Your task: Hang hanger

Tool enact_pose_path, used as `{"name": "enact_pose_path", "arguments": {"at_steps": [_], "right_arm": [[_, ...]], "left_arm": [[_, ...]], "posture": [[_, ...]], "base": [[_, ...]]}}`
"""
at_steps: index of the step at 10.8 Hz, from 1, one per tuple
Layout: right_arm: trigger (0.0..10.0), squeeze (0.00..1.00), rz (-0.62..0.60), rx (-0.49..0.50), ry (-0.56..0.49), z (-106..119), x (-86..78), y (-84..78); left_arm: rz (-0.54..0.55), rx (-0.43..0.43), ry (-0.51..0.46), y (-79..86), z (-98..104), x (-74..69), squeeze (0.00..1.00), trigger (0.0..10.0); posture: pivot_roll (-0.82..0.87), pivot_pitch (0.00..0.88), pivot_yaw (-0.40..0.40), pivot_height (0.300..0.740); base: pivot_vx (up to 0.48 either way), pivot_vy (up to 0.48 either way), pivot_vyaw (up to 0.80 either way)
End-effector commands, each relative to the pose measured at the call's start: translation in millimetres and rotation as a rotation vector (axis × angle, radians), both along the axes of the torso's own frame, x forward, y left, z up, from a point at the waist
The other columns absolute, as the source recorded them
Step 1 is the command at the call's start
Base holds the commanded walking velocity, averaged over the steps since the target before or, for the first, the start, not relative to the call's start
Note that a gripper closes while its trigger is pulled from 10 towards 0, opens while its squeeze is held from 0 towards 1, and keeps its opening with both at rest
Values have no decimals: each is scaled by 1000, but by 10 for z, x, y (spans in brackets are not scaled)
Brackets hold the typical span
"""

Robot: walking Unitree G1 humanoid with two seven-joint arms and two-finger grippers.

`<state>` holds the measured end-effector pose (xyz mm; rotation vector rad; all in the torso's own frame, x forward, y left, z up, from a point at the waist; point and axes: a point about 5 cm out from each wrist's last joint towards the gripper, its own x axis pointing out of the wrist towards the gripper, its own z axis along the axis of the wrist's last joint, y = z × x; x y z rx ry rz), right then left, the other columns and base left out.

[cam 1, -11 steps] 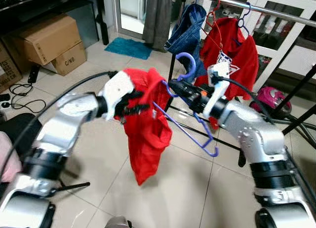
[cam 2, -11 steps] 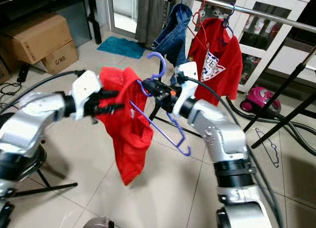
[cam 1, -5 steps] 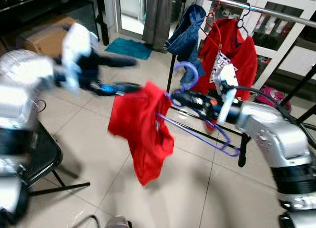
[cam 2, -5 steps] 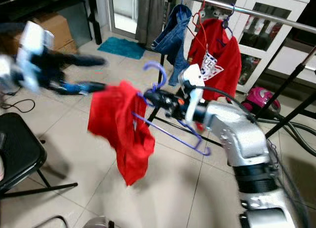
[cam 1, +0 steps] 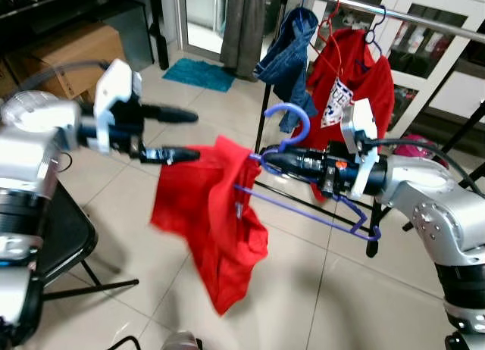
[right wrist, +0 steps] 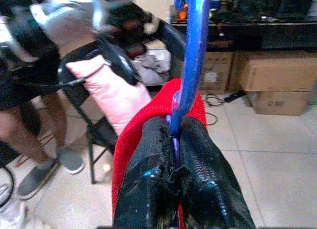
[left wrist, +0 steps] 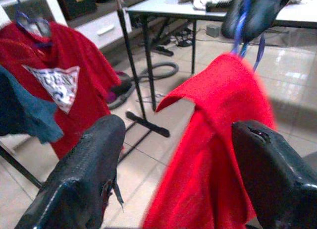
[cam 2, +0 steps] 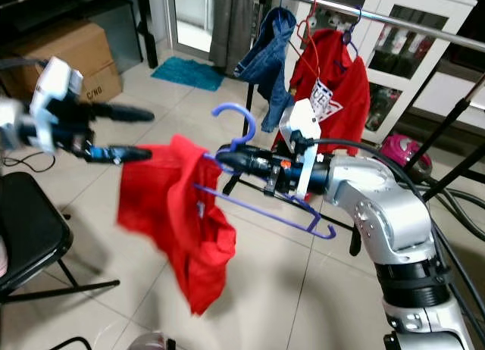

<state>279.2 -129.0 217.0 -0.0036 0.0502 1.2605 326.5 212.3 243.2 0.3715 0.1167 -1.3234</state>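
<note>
— Carrying, is how I'd put this step: the right hand (cam 2: 227, 157) is clamped on the neck of the purple wire hanger (cam 1: 303, 206), just under its hook, and a red cloth garment (cam 1: 216, 221) droops from the hanger's left shoulder over the tiled floor (cam 1: 288, 297).

— And the left hand (cam 1: 178, 135)?

— Its two fingers are spread apart, empty, the lower one against the garment's upper edge.

— So what does the next move call for?

— Judging by the task, the hook must go up and over the silver clothes rail (cam 1: 424, 20) at the far side of the floor. That means raising the right arm and turning the hook to face the rail, in a gap beside the blue denim garment (cam 1: 288, 51) and the red printed T-shirt (cam 1: 352, 85) already hanging there. The garment sits lopsided, so it may slide off.

— Any containers?

— Two brown cardboard boxes (cam 1: 72, 58) at the far left edge of the floor, flaps closed; their contents can't be seen.
</note>
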Motion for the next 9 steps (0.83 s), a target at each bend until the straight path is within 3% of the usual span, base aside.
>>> {"name": "enact_pose_path", "arguments": {"at_steps": [1,3,4,9], "right_arm": [[10000,0,47,5,-28,84,-59,17],[10000,0,84,3,-29,109,-99,31],[10000,0,91,1,-30,116,-107,33],[10000,0,124,0,-28,146,-111,71]], "left_arm": [[-29,35,-8,-21,47,41,0,10000],[-63,44,57,-8,-10,55,0,10000],[-107,49,79,-29,-32,48,0,0],[-190,113,147,-100,-117,26,0,0]], "posture": [[59,0,-49,740],[57,0,-48,740],[54,0,-46,740],[55,0,-50,740]], "base": [[0,0,0],[0,0,0],[0,0,0],[0,0,0]]}}
